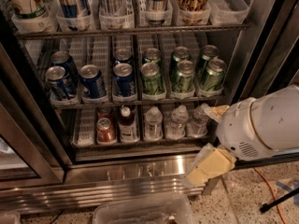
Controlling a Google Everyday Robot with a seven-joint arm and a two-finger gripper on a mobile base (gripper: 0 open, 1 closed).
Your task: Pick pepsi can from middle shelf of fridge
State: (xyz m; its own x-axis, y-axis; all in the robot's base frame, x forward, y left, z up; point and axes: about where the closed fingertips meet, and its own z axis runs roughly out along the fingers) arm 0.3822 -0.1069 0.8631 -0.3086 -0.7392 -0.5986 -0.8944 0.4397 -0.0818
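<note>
The fridge (140,164) stands open with its steel base toward me. On the middle shelf (140,102), several dark-blue pepsi cans sit in clear lane trays at the left: front ones (60,81), (92,80), (124,78), with more behind them. Green cans (183,76) fill the right lanes. My gripper (210,164), a yellowish piece on the white arm (261,125), hangs at the lower right, in front of the fridge base. It is below the middle shelf, far right of the pepsi cans, and holds nothing.
The top shelf holds tall cans in trays (112,8). The bottom shelf has a small red can (105,130), a dark bottle (126,124) and water bottles (153,122). A clear plastic bin (140,211) sits on the floor. A dark door frame (28,125) stands at left, and an orange cable (271,185) lies at right.
</note>
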